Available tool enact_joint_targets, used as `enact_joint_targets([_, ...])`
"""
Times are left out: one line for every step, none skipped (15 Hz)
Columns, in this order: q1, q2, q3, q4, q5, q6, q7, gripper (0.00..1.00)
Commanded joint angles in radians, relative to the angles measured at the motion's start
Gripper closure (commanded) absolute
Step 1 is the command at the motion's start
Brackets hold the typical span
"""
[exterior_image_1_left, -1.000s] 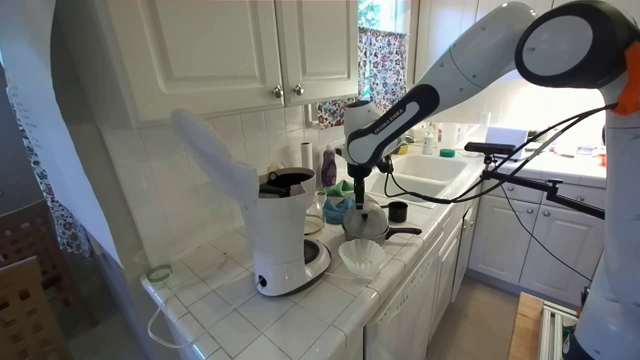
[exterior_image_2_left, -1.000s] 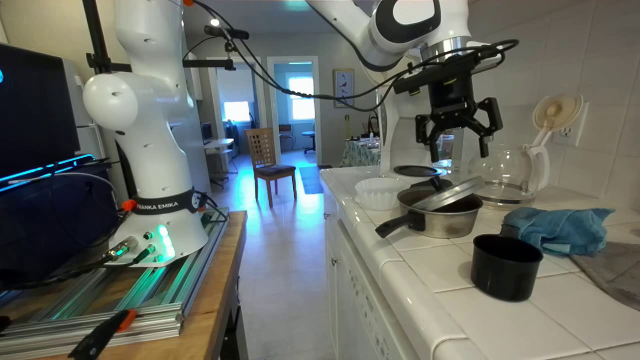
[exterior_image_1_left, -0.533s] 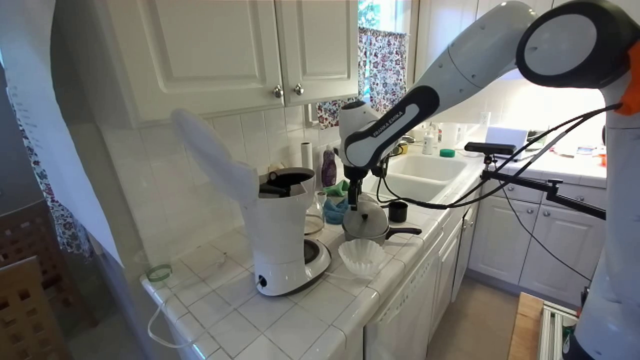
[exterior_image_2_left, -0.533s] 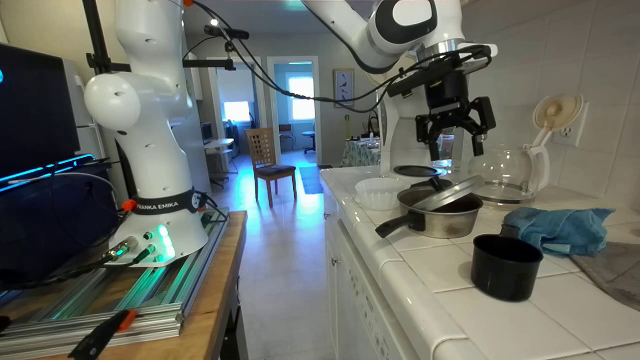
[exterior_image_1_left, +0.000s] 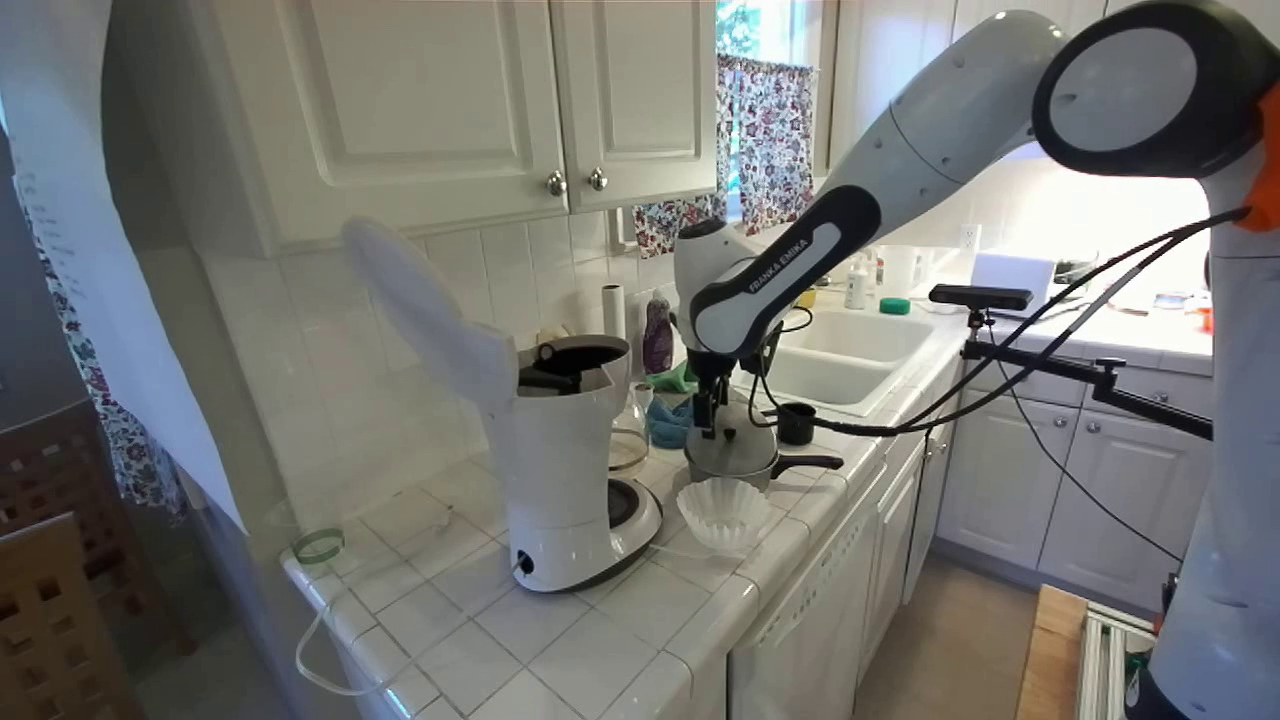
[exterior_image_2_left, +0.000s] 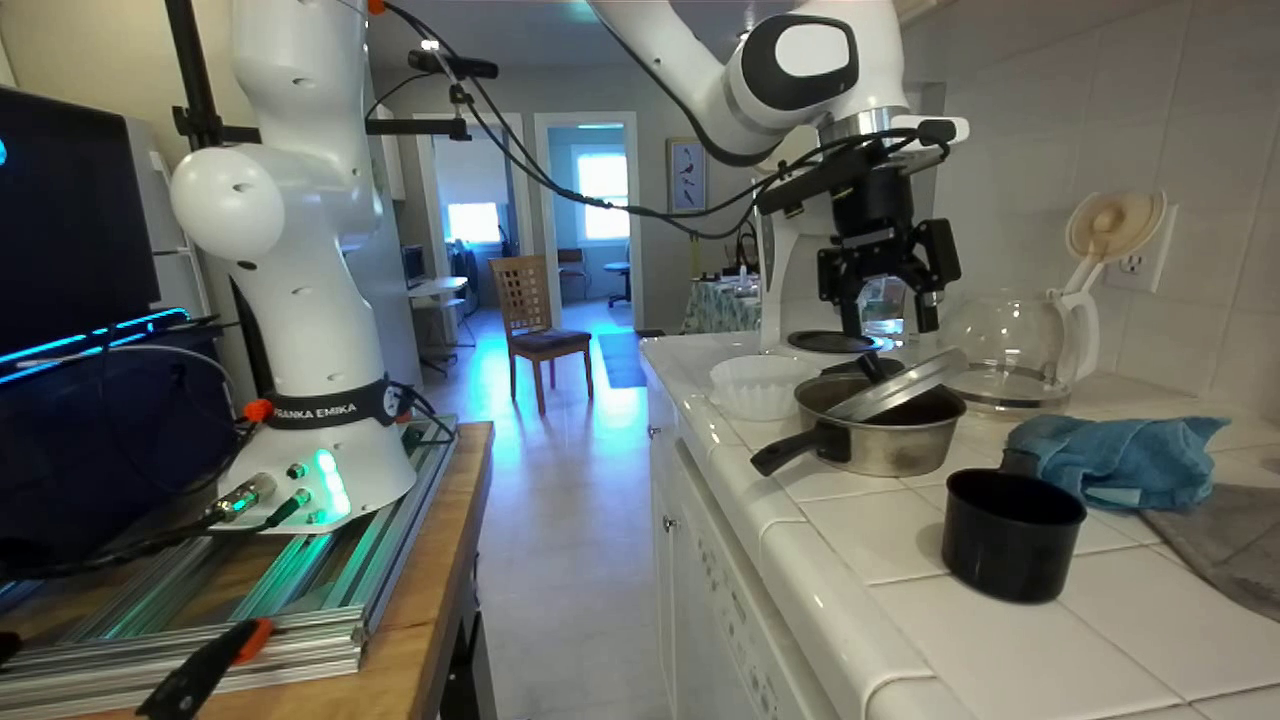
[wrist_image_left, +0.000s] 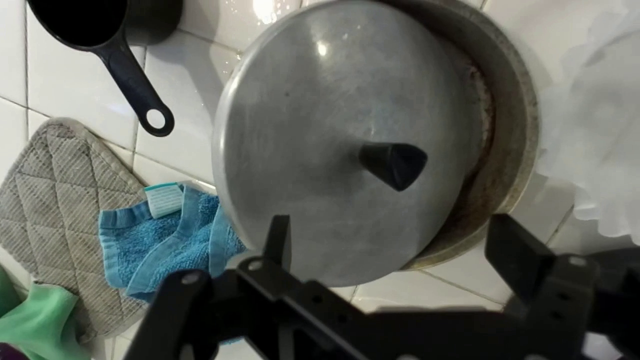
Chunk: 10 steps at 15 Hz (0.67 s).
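My gripper (wrist_image_left: 388, 227) is open and empty, its two black fingers spread wide. In both exterior views, the gripper (exterior_image_1_left: 708, 432) hangs pointing down above a saucepan; it also shows here (exterior_image_2_left: 889, 325). The grey metal lid (wrist_image_left: 320, 115) lies tilted in the saucepan (exterior_image_2_left: 895, 448), leaving part of its inside uncovered. The lid's black knob (wrist_image_left: 397, 165) stands beyond the fingertips in the wrist view, not between them. The pan's black handle (exterior_image_1_left: 808, 462) points to the counter's front edge. The fingers appear apart from the lid.
A white coffee maker (exterior_image_1_left: 560, 470) with raised lid, a paper filter (exterior_image_2_left: 762, 385) and a glass carafe (exterior_image_2_left: 1005, 345) stand near the pan. A black cup (exterior_image_2_left: 1012, 545), blue cloth (wrist_image_left: 170, 237), grey quilted mat (wrist_image_left: 65, 215) and green cloth (wrist_image_left: 42, 320) lie on the other side.
The gripper has moved down in both exterior views, nearer the lid. It seems to have turned a little, and its fingers look closer together from one side. Pan and lid have not moved.
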Motion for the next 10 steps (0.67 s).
enact_joint_targets([0.009,0.008,-0.022,-0.026,-0.059,0.051,0.074,0.01])
enact_joint_targets([0.006,0.017,-0.024,-0.020,-0.062,0.055,0.075,0.17])
enact_joint_targets([0.005,0.026,-0.026,-0.015,-0.065,0.059,0.074,0.20])
enact_joint_targets([0.005,0.037,-0.027,-0.006,-0.066,0.055,0.068,0.30])
enact_joint_targets([0.004,0.045,-0.027,-0.001,-0.061,0.052,0.059,0.42])
enact_joint_targets([0.004,0.051,-0.026,0.002,-0.057,0.049,0.051,0.43])
enact_joint_targets([0.005,0.055,-0.025,0.003,-0.057,0.047,0.047,0.28])
enact_joint_targets([0.004,0.059,-0.023,0.007,-0.052,0.043,0.039,0.12])
enact_joint_targets([0.004,0.061,-0.022,0.009,-0.050,0.040,0.038,0.11])
enact_joint_targets([0.005,0.062,-0.020,0.010,-0.049,0.039,0.033,0.05])
